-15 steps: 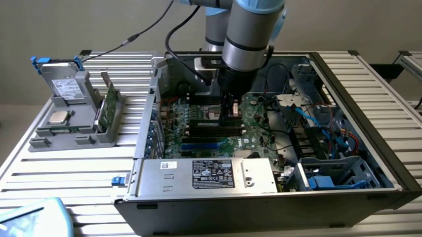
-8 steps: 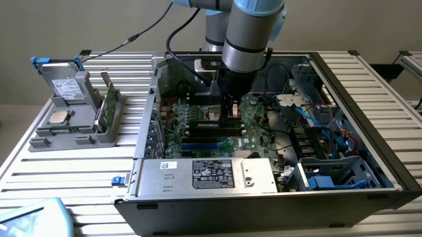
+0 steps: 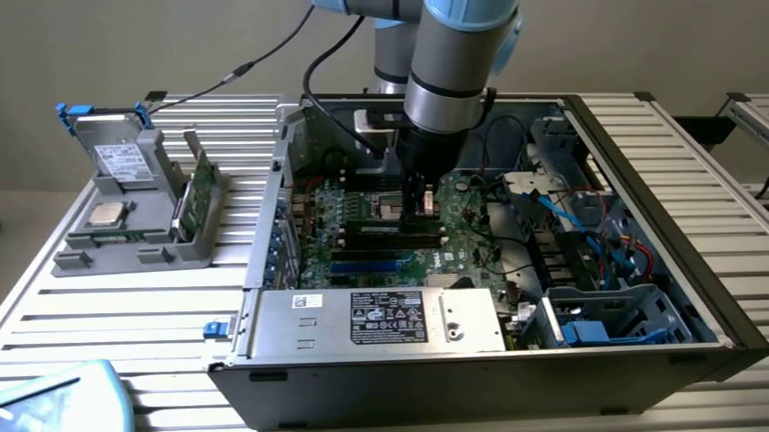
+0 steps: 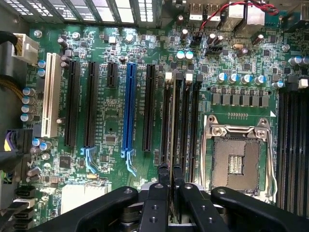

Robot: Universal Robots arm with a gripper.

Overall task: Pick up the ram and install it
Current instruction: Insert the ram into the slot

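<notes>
Slots [image 4: 186, 125] under gripped ram [image 4: 171, 145], socket [image 4: 236, 157] beside

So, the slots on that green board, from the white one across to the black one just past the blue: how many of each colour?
White slot: 1
Blue slot: 1
Black slots: 4, one of them short
Total: 6

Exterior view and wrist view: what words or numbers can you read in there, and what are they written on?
Only "DELL" can be read, on the motherboard; every other marking is too small or blurred.
Black label on the power supply: white print, unreadable.
White sticker beside it: unreadable.
Drive label in the grey tray: blurred.
White print on the motherboard: "DELL"; the rest too small to read.
</notes>
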